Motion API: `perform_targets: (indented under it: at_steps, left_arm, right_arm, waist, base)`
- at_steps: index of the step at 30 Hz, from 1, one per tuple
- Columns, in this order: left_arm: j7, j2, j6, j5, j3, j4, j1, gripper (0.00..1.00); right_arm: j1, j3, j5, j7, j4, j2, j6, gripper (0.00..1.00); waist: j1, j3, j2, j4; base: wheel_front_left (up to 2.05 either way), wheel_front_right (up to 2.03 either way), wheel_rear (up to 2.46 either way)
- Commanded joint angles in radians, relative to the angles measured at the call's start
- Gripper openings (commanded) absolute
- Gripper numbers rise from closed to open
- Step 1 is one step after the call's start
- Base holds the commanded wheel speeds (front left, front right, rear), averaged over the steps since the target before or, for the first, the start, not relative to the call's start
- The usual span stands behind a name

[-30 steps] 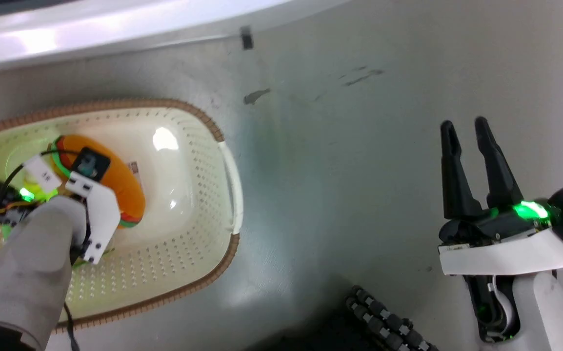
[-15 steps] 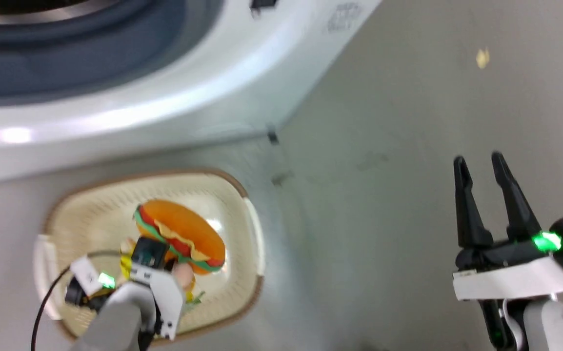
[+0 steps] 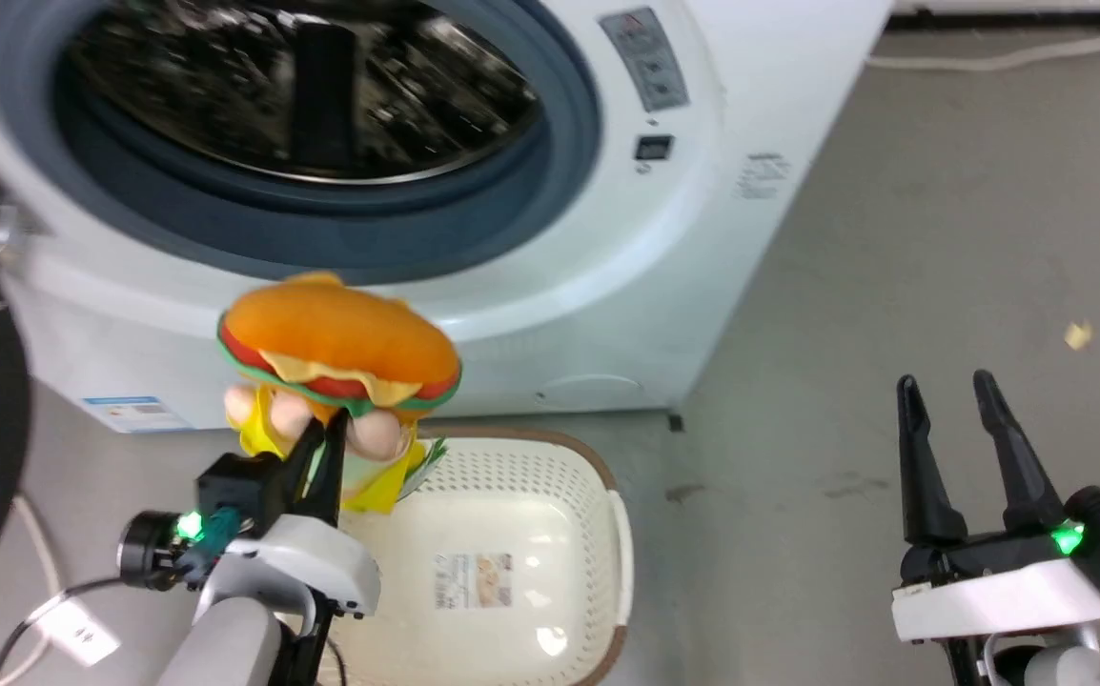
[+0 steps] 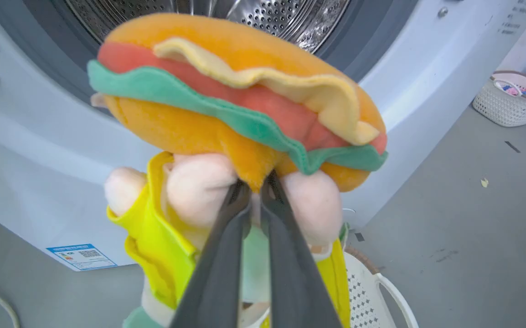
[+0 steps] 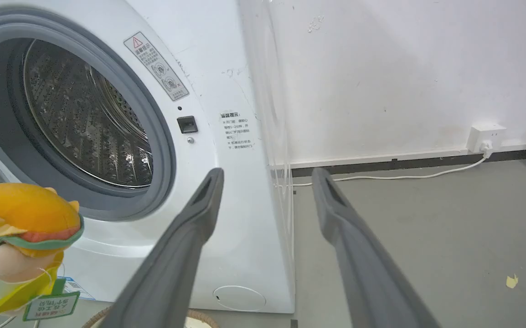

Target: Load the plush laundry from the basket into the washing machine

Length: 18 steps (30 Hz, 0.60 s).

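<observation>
Orange-bunned, the one plush laundry toy (image 3: 340, 357) hangs centre-left in the head view, below the washing machine (image 3: 550, 276) opening. The left gripper (image 3: 319, 438) is clamped under its bun. One basket (image 3: 612, 534), bottom centre, contains a paper label (image 3: 477, 581). The right gripper (image 3: 950, 395), lower right, is spread and holds nothing.

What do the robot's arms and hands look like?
The left gripper and the right gripper each have two long, dark, pointed fingers on a black base with a white shell. A small green light glows at each wrist. The left forearm is pale grey, with a thin black cable and a white tag beside it.
</observation>
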Motion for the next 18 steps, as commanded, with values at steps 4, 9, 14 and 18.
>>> perform_targets:
  at_steps: [4,9,14,18]
  left_arm:
    - [-0.006,-0.018,0.017,0.034,0.077,-0.198,0.06,0.0]
    - [-0.006,-0.054,0.008,0.069,0.132,-0.358,0.052,0.0]
    - [-0.006,-0.038,-0.023,0.085,0.161,-0.369,-0.042,0.0]
    - [0.029,-0.011,-0.04,0.07,0.183,-0.313,-0.17,0.0]
  right_arm:
    - [0.011,0.003,-0.007,-0.005,-0.004,0.0,-0.001,1.0]
    - [-0.006,0.021,-0.001,-0.005,-0.013,0.0,-0.001,1.0]
    - [-0.045,0.055,0.012,-0.005,-0.018,0.0,-0.001,1.0]
    - [-0.074,0.067,0.027,-0.005,-0.021,0.0,-0.001,1.0]
  waist:
    - [0.0004,-0.034,0.0,0.045]
    - [0.0004,0.009,0.0,0.043]
    - [0.0004,0.086,0.0,0.014]
    - [0.0004,0.15,0.0,-0.02]
  base:
    - [0.0,0.0,0.0]
    - [0.0,0.0,0.0]
    - [0.0,0.0,0.0]
    - [0.0,0.0,0.0]
